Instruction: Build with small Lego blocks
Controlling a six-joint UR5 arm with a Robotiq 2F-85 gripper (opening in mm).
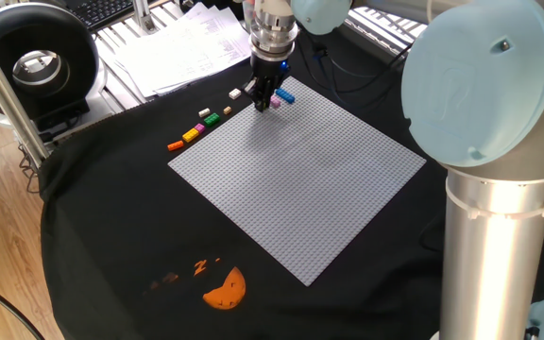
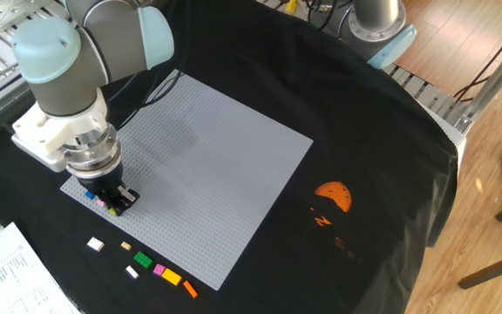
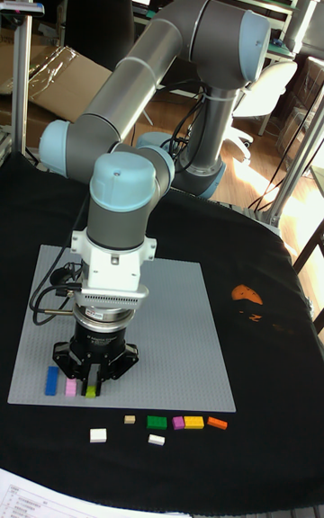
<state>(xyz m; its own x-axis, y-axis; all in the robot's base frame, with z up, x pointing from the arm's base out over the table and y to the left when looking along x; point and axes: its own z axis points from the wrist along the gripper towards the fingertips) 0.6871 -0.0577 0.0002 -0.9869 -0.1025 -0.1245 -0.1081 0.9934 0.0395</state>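
My gripper point(image 3: 90, 383) points straight down at the near-left corner of the grey baseplate point(image 3: 171, 338). Its fingers stand on either side of a yellow-green brick point(image 3: 90, 389) that sits on the plate, and they look shut on it. A pink brick point(image 3: 70, 387) and a blue brick point(image 3: 51, 380) stand in line beside it on the plate. The same gripper point(image 2: 116, 202) point(image 1: 264, 100) hides most of the yellow-green brick in the two other views. Loose small Lego blocks lie on the black cloth beside the plate: white point(image 2: 95, 245), tan point(image 2: 126, 247), green point(image 2: 143, 260), pink point(image 2: 159, 270), yellow point(image 2: 172, 276), orange point(image 2: 190, 290).
An orange half-round print point(image 2: 334, 195) marks the cloth past the plate's right side. Papers point(image 1: 182, 47) and a black round device point(image 1: 31, 61) lie beyond the cloth edge. The robot's thick base column point(image 1: 499, 217) stands at the table's corner.
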